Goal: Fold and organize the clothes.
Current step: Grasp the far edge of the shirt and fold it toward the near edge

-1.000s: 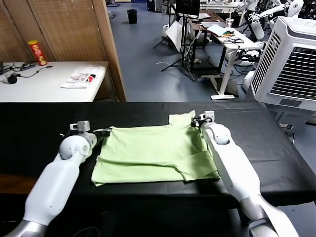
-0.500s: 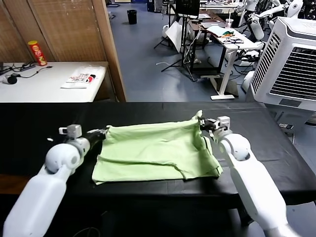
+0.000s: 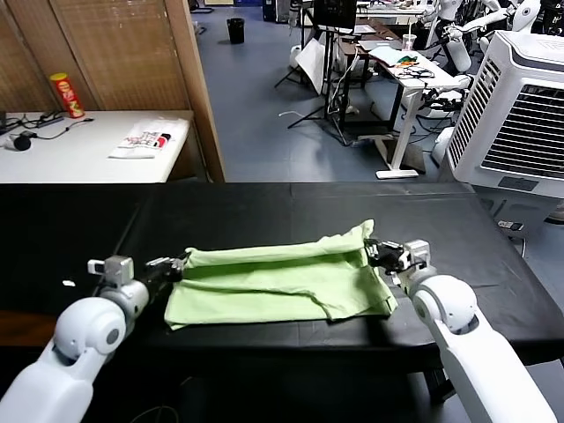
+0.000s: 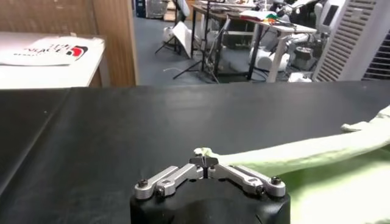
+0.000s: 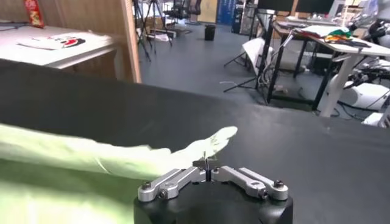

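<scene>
The pale lime-green shirt (image 3: 273, 282) lies on the black table (image 3: 264, 207), its far edge lifted and carried toward the near edge as a fold. My left gripper (image 3: 181, 262) is shut on the fold's left corner; in the left wrist view a bit of green cloth (image 4: 203, 151) sticks out of my left gripper (image 4: 203, 163). My right gripper (image 3: 368, 250) is shut on the right corner; in the right wrist view the cloth (image 5: 91, 159) stretches away from my right gripper (image 5: 207, 165). Collar, buttons and patch are hidden.
A white side table (image 3: 79, 150) at the back left holds a white printed packet (image 3: 148, 138) and a red can (image 3: 65, 93). A large white fan unit (image 3: 515, 110) stands at the right. Desks and stands fill the room behind.
Both grippers have pulled the shirt's far edge toward the near side of the table, laying it over the lower part. The shirt looks shorter front to back.
</scene>
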Robot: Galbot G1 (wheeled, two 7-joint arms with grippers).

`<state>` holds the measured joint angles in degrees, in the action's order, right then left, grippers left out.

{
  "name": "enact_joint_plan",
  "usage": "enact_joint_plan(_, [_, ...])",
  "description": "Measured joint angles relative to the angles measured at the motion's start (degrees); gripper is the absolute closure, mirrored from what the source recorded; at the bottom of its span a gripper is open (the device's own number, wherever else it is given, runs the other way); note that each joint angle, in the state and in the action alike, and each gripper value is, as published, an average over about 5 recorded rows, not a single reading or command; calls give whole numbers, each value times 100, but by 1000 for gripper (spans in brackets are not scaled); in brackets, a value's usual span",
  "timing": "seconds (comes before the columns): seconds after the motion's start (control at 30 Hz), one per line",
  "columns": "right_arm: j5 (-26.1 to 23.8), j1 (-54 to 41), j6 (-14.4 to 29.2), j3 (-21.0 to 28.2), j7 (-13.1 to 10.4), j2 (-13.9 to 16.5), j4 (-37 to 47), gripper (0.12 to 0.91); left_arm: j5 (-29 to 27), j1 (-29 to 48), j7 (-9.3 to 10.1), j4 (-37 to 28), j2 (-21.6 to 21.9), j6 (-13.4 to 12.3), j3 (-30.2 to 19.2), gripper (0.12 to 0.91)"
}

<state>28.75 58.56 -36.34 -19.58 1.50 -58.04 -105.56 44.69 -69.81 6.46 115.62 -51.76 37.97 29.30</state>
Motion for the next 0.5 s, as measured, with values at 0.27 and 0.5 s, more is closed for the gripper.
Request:
enact_joint_plan(0.27, [41, 322, -114, -80, -6, 89, -188, 903, -36, -465, -5, 159, 12, -29, 250, 903])
enact_joint_plan(0.5, [41, 563, -157, -99, 2, 99, -340, 903, -104, -796, -7, 307, 68, -36, 404, 903])
